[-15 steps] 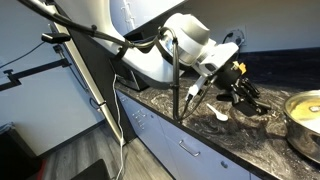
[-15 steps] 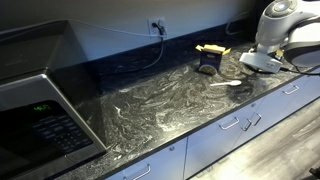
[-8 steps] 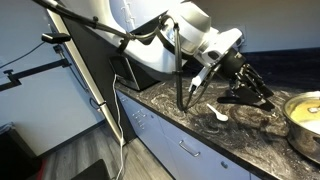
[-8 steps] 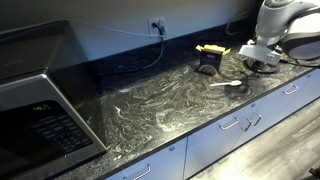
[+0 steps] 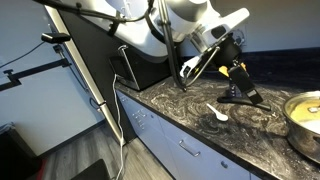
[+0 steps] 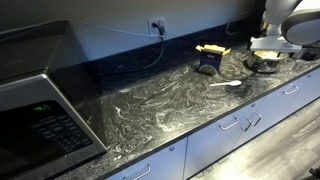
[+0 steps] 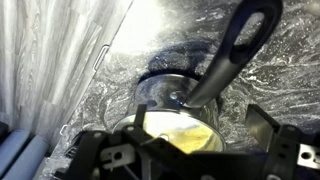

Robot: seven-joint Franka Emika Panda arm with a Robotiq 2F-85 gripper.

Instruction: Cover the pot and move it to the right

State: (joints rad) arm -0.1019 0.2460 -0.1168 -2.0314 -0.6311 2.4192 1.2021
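Note:
The pot (image 5: 306,112), wide, shiny steel with a yellowish sheen, stands at the right edge of the counter in an exterior view. My gripper (image 5: 235,66) hangs open above the pot's own long black handle (image 5: 241,97). In the wrist view the gripper (image 7: 183,146) is spread wide with nothing held. Below it lies a round, yellowish, metal-rimmed surface (image 7: 172,132), and the long black handle (image 7: 232,50) rises toward the camera. I cannot tell whether that round surface is a lid. My gripper (image 6: 268,50) also shows at the right edge.
A white spoon (image 5: 218,113) lies on the dark marbled counter (image 6: 150,110), also seen as the spoon (image 6: 228,84). A black item (image 6: 208,68) with a yellow piece (image 6: 210,48) sits near the back wall. A microwave (image 6: 40,110) stands at the far end. A black panel (image 5: 100,70) leans beside the counter.
My gripper was shut low on the pot's black handle; it has opened wide and risen clear of it. The pot stays on the counter.

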